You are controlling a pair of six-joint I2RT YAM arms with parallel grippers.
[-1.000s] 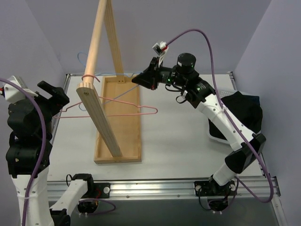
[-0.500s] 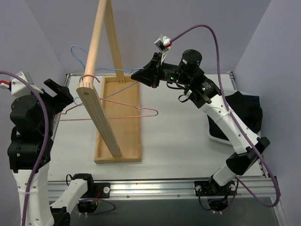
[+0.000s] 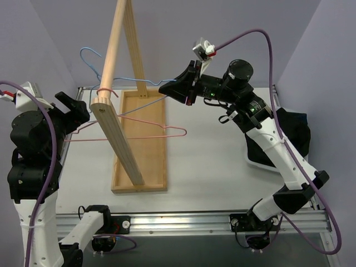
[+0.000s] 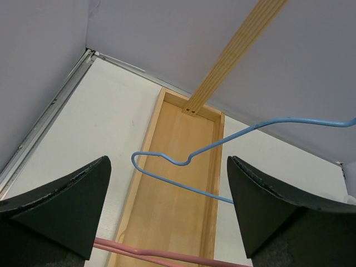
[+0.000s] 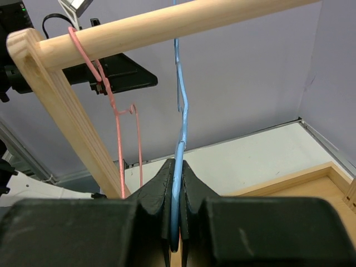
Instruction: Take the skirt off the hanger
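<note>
A dark skirt [image 3: 290,129] lies bunched at the table's right edge, off any hanger. My right gripper [image 3: 168,87] is shut on a bare blue wire hanger [image 3: 89,49] and holds it up in the air beside the wooden rod [image 3: 117,44]. In the right wrist view the blue wire [image 5: 181,128] runs up from between my closed fingers [image 5: 176,167]. My left gripper [image 3: 75,108] is open and empty left of the rack. The blue hanger [image 4: 189,187] shows between its fingers, farther off.
A pink wire hanger [image 3: 139,135] hangs on the rod, also in the left wrist view [image 4: 167,255] and right wrist view [image 5: 118,139]. The rack stands in a long wooden tray [image 3: 150,161]. A white bin [image 3: 257,158] sits under the skirt.
My right gripper has risen and moved right with the blue hanger, whose hook has climbed higher beside the rod. My left arm has shifted slightly.
</note>
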